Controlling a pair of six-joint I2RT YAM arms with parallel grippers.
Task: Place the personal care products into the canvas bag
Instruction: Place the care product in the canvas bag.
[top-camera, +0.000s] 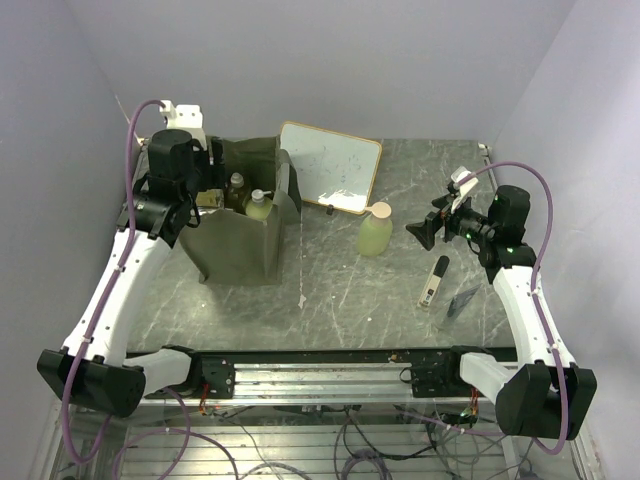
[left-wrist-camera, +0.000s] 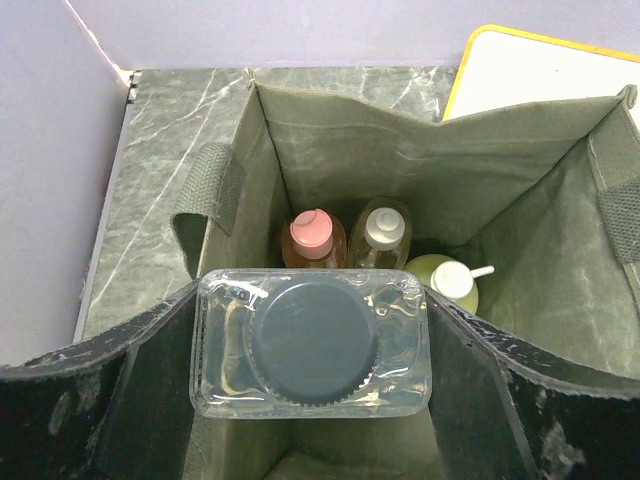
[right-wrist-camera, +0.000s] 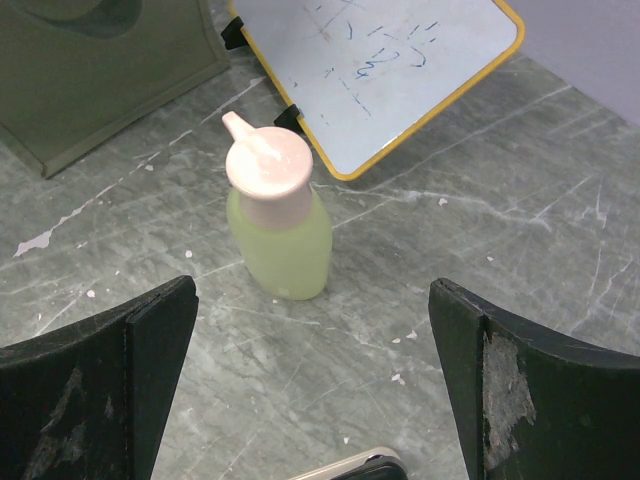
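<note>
Over the open canvas bag (left-wrist-camera: 350, 150), my left gripper (left-wrist-camera: 315, 340) clasped a clear black-capped bottle (left-wrist-camera: 313, 345) above three bottles (left-wrist-camera: 382, 235) standing inside, while my right gripper (right-wrist-camera: 312, 330) hung wide open and empty near the pink-capped green bottle (right-wrist-camera: 283, 245) upright on the table (right-wrist-camera: 520, 200).

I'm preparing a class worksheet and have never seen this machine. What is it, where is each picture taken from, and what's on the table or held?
Two robot arms are bolted to a table. One picture looks down from above; the others come from wrist cameras. The left gripper holds a clear black-capped bottle over the canvas bag, which holds three bottles. The right gripper is open, facing a green pink-capped bottle standing beside a whiteboard. Two small items lie nearby.
</note>
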